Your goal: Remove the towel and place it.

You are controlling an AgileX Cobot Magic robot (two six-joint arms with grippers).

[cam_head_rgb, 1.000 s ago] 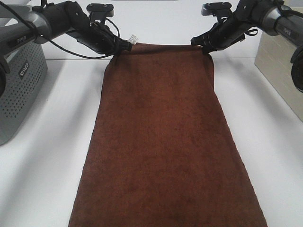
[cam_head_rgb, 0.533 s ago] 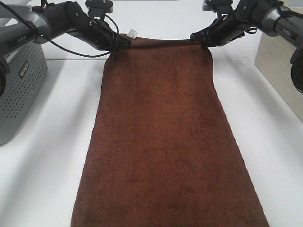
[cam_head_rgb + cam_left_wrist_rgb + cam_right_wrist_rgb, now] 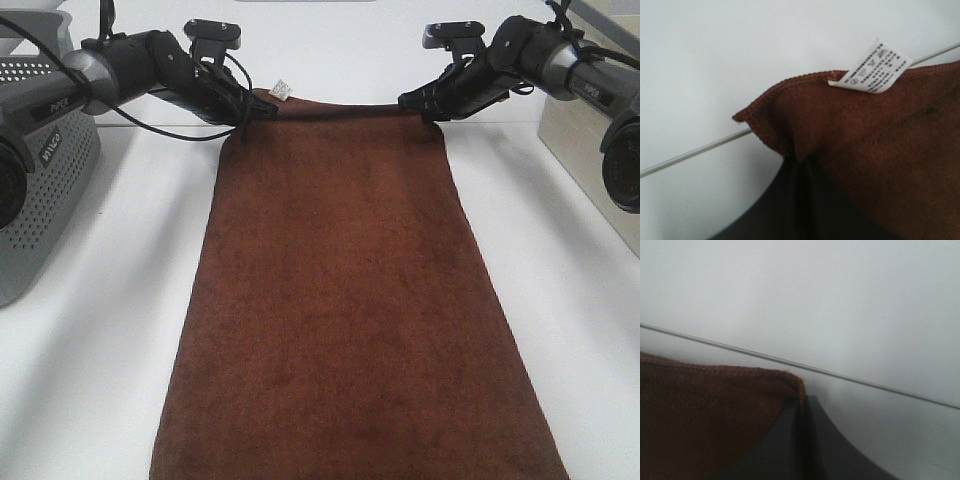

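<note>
Reddish-brown towel (image 3: 350,300) lies lengthwise, tagged short edge toward the far side.

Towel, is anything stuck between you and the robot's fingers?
No. Nothing visible is in the way. The left gripper pinches one far corner of the towel, near its white tag, and the right gripper pinches the other far corner. The grey basket stands off to the side, clear of the towel.

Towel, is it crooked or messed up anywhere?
Nothing really stands out. The towel lies flat and smooth on the white table. The left gripper and right gripper each pinch a far corner, and its small white tag sticks up near the left one.
</note>
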